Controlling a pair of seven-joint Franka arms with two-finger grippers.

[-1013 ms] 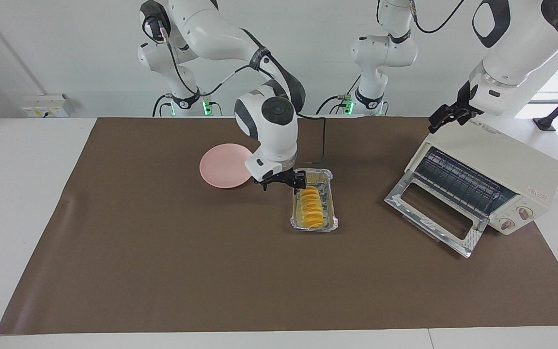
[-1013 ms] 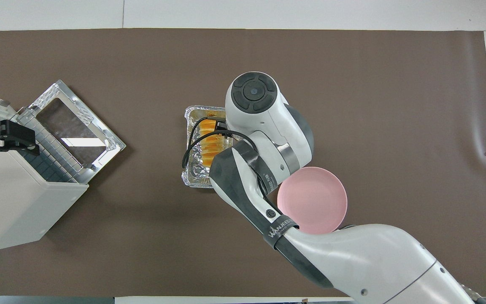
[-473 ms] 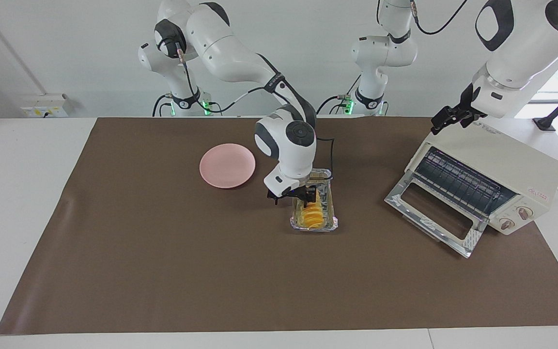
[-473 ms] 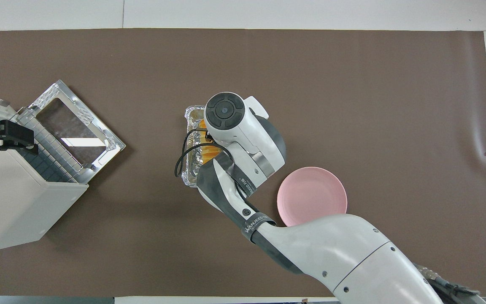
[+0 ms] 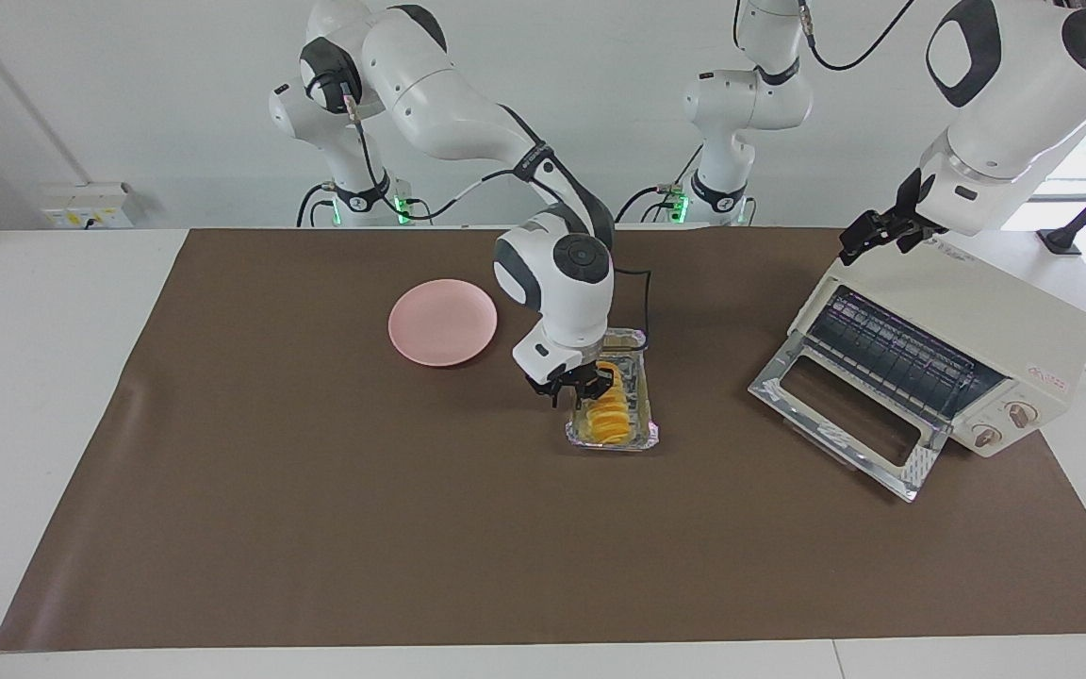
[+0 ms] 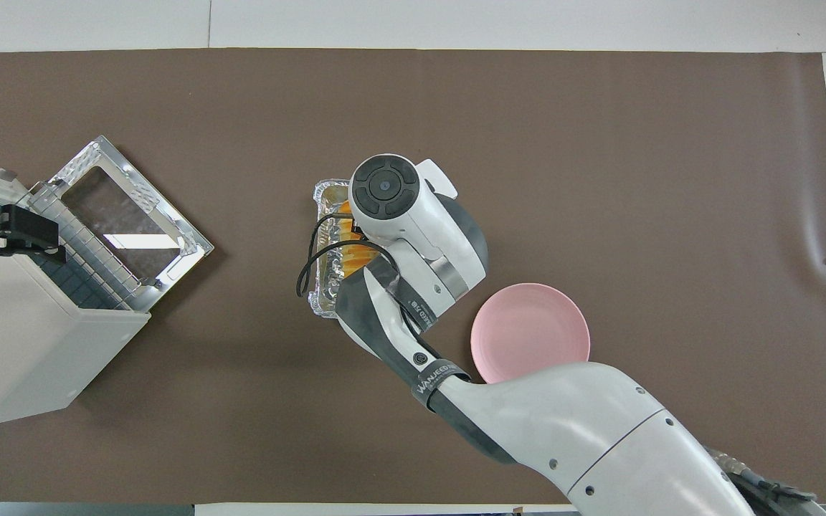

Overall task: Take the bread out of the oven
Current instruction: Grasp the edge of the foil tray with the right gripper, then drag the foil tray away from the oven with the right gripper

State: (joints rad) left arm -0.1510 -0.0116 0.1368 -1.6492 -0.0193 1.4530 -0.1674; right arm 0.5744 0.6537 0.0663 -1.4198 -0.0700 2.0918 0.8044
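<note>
Facing view alone showed the right claw (image 5: 583,385) down in the foil tray (image 5: 642,436), fingers closing on its rim; overhead, its arm hid this. Left claw (image 5: 873,235) hung spread over the oven (image 5: 995,325), door dropped. Pink plate (image 5: 439,322) lay at the tray's ten o'clock; brown mat (image 5: 411,528) covered the white bench (image 5: 43,377).

Two white robot arms with dark joints

Both arms (image 5: 449,85) are glossy white with rounded shells, dark grey bands and round black caps at the joints. Black cables loop along the outside, and green lights glow at the bases (image 5: 400,206). One grey band (image 6: 436,378) carries white lettering, perhaps a maker's name. The grippers are black.
</note>
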